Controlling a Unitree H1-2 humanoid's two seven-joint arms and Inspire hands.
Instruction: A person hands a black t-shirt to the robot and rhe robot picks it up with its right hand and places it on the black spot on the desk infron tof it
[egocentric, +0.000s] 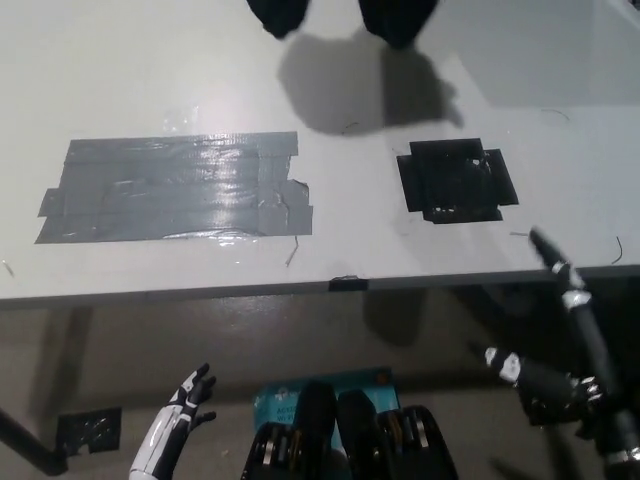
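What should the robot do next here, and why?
Probably raise the black right hand toward the far edge of the table. Dark shapes there may be the person with the shirt, though that is hard to tell. The black patch is bare, and both hands hold nothing, the right one reaching over the table's near edge, the white left hand low at the left.
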